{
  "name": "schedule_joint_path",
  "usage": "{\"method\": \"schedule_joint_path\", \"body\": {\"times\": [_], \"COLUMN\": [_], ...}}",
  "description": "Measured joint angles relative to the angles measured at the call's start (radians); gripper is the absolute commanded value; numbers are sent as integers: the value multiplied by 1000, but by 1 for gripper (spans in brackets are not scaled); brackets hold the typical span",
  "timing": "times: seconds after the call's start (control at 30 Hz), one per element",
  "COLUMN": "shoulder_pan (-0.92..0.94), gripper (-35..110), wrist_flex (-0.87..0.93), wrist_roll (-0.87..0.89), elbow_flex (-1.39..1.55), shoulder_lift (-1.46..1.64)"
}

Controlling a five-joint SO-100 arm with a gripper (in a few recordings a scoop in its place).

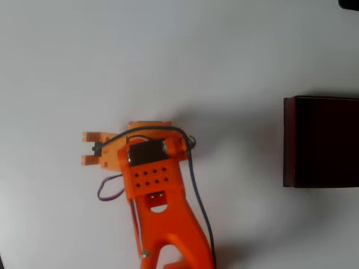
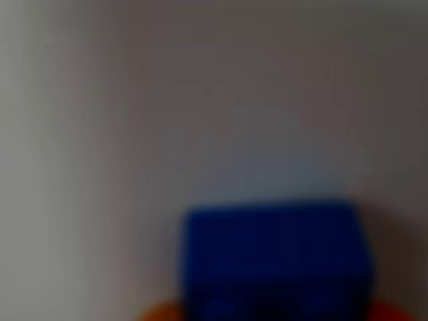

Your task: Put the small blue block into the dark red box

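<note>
white tabletop (image 1: 168, 56) fills the overhead view, with the dark red box (image 1: 289, 140) set at three o'clock, well apart from the gripper (image 1: 90, 148) at nine o'clock. the small blue block (image 2: 274, 257) is seen blurred, close between orange edges in the wrist view, so it is judged clenched for carrying; a grip cannot be confirmed.

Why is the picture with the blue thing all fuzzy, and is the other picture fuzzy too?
In the wrist view the small blue block sits so near the camera that it is out of focus, with soft edges. The overhead view is sharper: the orange gripper and the dark red box have clear outlines, the table looks bright white and shadows are faint.
</note>
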Motion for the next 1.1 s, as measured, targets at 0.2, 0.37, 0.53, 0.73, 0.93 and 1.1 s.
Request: {"method": "schedule_joint_path", "body": {"times": [0.2, 0.37, 0.53, 0.73, 0.93, 1.1], "shoulder_pan": [78, 296, 580, 825, 911, 957], "gripper": [3, 2, 2, 2, 2, 3], "wrist_flex": [147, 327, 420, 339, 235, 166], "wrist_roll": [-20, -94, -184, -184, -107, -77], "elbow_flex": [-14, -81, -204, -224, -316, -422], "shoulder_lift": [198, 483, 571, 506, 285, 101]}}
